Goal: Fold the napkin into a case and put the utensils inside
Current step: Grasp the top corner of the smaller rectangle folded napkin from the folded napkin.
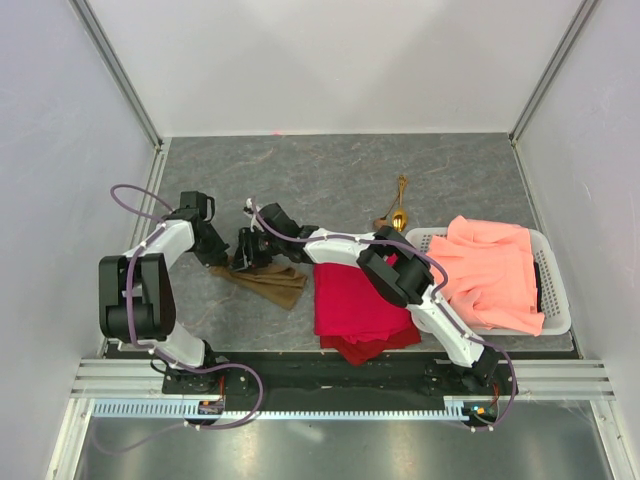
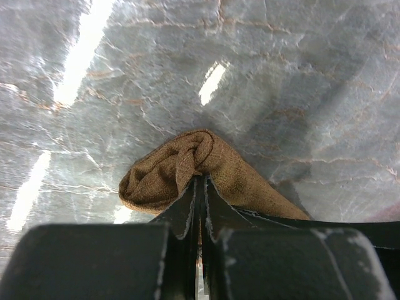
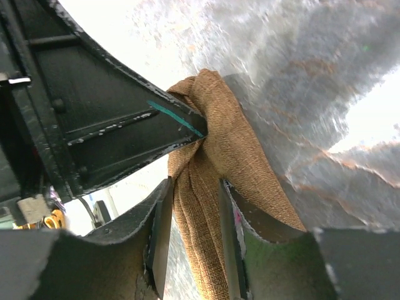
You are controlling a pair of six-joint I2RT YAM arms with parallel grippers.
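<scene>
Napkin (image 1: 268, 284) sits bunched on the table (image 1: 330, 170) between the two arms, just left of the red cloth (image 1: 352, 300). It's more a twisted rope than a flat sheet, so I judge we're at the very start of the fold step: no case yet, nothing tidy to tuck into. L gripper (image 2: 200, 186) is clenched on a wad of napkin; its wrist cam shows the jaws pressed together w/ fabric knotted right at the tips. R gripper (image 3: 195, 187) straddles the same cloth just beside it, fingers parted, a strand running up between them and a sliver of gap on one side, so I read it as released, not pinching. The two sets of tips are close, L's finger right by R's in the R wrist view. Utensils (image 1: 397, 212) lie untouched toward the far side of the table, well apart from the napkin, near the basket (image 1: 558, 300) that holds the salmon cloth (image 1: 495, 270). Next move, imo: the napkin needs spreading flat before any folding. R should take hold of the cloth right beside L's pinch, then L opens & lets go while R holds it. Hard bit is finding a real corner in the bunched end; the top cam does show the edges of the flatter tail. Also keep it off the red cloth so the two don't drag together. Utensils come only once a pocket exists.
</scene>
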